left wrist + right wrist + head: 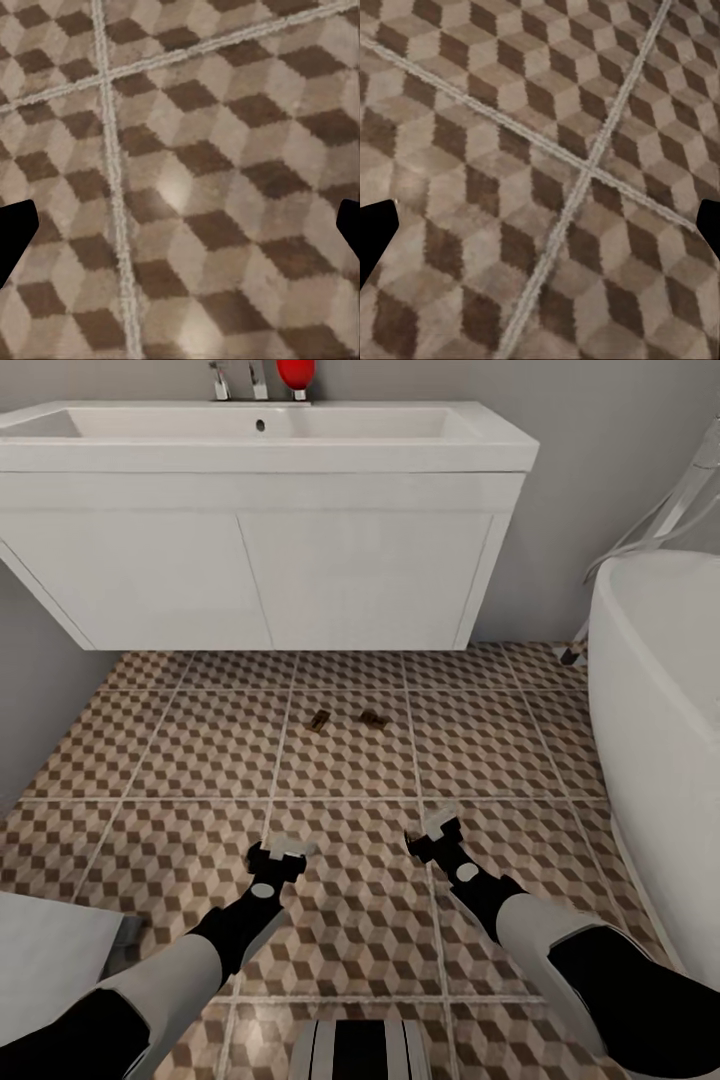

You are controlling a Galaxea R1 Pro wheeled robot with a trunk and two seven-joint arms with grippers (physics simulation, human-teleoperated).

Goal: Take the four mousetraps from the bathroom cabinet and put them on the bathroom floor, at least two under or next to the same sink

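cube-patterned bathroom floor [225,150], grout cross

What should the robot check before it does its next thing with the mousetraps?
1. Two mousetraps, one and another, lie on the bathroom floor: ok.
2. Both sit in front of the sink and its white vanity, a little out from it: ok.
3. All four mousetraps are down: not ok, two can be seen.
4. Left end effector is open and holds nothing: ok.
5. Right end effector is open and holds nothing: ok.
6. Bathtub is close to the right arm when it turns away: cannot tell.
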